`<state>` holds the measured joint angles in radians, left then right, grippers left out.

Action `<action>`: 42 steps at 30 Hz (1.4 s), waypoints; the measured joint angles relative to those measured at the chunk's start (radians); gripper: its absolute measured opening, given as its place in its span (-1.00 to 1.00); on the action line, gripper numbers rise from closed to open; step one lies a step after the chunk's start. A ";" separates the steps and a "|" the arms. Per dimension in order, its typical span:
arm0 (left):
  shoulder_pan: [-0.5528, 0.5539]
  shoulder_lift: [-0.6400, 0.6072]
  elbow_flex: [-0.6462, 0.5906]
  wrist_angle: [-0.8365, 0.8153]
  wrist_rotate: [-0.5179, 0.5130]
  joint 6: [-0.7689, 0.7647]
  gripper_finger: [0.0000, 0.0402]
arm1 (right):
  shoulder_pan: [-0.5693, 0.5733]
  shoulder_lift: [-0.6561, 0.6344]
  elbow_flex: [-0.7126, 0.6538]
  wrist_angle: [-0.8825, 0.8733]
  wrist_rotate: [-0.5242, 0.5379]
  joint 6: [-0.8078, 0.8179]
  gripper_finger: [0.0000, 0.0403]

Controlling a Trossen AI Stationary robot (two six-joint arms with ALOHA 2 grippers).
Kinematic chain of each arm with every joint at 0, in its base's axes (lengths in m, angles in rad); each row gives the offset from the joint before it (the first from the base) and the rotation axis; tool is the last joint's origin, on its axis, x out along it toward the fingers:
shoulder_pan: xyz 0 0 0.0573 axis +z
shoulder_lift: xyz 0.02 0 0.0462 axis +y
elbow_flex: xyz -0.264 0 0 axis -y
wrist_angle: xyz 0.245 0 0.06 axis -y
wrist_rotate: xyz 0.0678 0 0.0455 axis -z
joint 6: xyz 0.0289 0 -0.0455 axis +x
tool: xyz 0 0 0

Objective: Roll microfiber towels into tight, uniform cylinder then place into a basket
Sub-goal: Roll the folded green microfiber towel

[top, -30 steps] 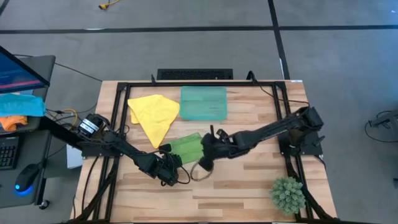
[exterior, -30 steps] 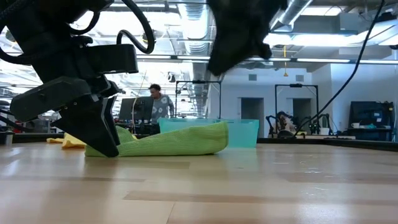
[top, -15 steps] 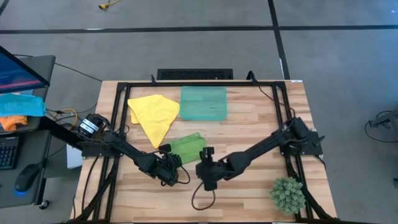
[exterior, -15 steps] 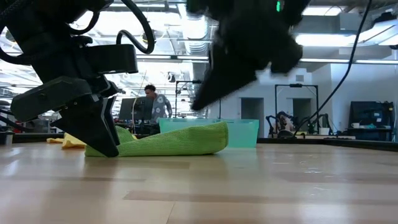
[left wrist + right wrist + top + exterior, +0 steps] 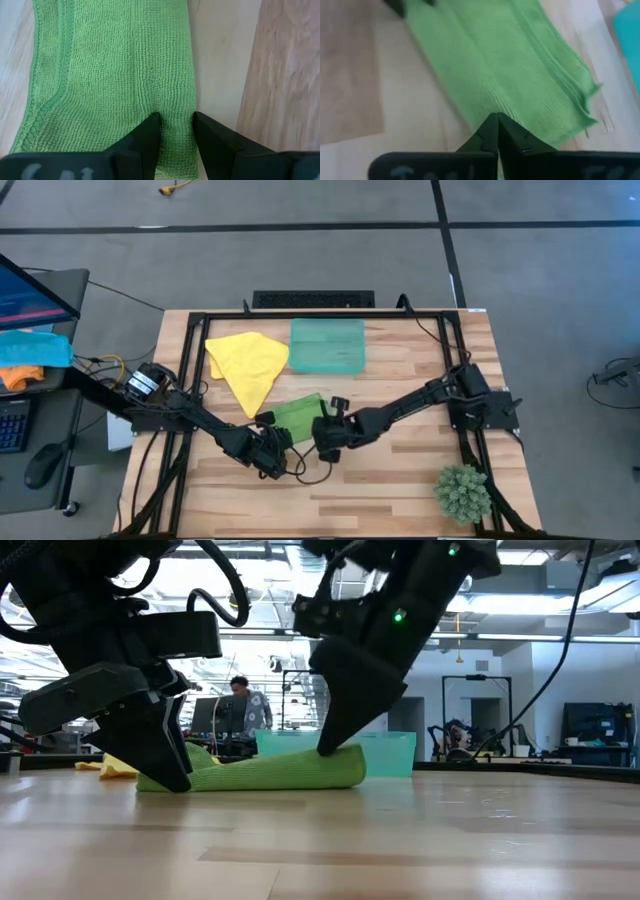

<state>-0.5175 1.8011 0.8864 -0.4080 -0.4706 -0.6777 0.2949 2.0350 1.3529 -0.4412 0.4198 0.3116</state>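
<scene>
The lime green towel [image 5: 300, 413] lies folded into a long flat strip on the table's middle, and it also shows in the low view [image 5: 270, 772]. My left gripper [image 5: 272, 436] is part open at its left end [image 5: 176, 131]. My right gripper [image 5: 322, 428] comes down on the strip's right end [image 5: 335, 748] with its fingers shut together [image 5: 496, 120]. The yellow towel [image 5: 250, 365] lies flat at the far left. The teal basket [image 5: 327, 345] stands at the far middle, behind the green towel [image 5: 390, 752]. My left gripper has a ridge of cloth at the green towel's left end [image 5: 175, 117] between its two fingers, slanting down from the near left. Several folded layers lie there, and the towel stays flat on the table. My right gripper's shut fingertips [image 5: 492, 131] press down on the folded long edge near the towel's right end [image 5: 485, 112], slanting down from the near right. Whether cloth sits between them, I cannot tell.
A small green plant [image 5: 462, 492] stands at the near right corner. A black frame [image 5: 300, 315] runs around the table. Bare wood lies near the front edge [image 5: 380, 500]. Beyond the table, a person [image 5: 245, 705] shows in the room.
My right gripper has come down from above onto the green towel's right end, rolling its wrist on the way. That end of the towel now sits a little flatter. My left gripper and the towel's left end have stayed put.
</scene>
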 joint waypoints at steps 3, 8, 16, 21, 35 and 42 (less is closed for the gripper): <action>0.000 0.000 0.000 -0.001 0.000 0.000 -0.42 | -0.020 0.029 0.002 0.010 -0.001 0.048 -0.96; -0.001 0.000 0.000 -0.007 -0.006 0.001 -0.42 | -0.029 0.067 0.003 0.006 -0.037 0.067 -0.94; -0.022 0.000 0.001 -0.027 -0.015 0.011 -0.42 | -0.021 0.079 0.006 -0.029 -0.057 0.136 -0.91; -0.049 0.000 0.001 -0.047 -0.016 0.006 -0.42 | 0.001 0.080 0.027 -0.045 -0.132 0.191 -0.95; -0.087 -0.002 0.002 -0.100 0.002 0.046 -0.42 | 0.076 0.087 0.080 -0.060 -0.295 0.353 -0.91; -0.086 -0.002 0.002 -0.099 0.009 0.030 -0.42 | 0.079 0.085 0.081 -0.090 -0.294 0.358 -0.91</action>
<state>-0.6037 1.7995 0.8883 -0.5068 -0.4618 -0.6479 0.3743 2.1204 1.4334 -0.5310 0.1261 0.6694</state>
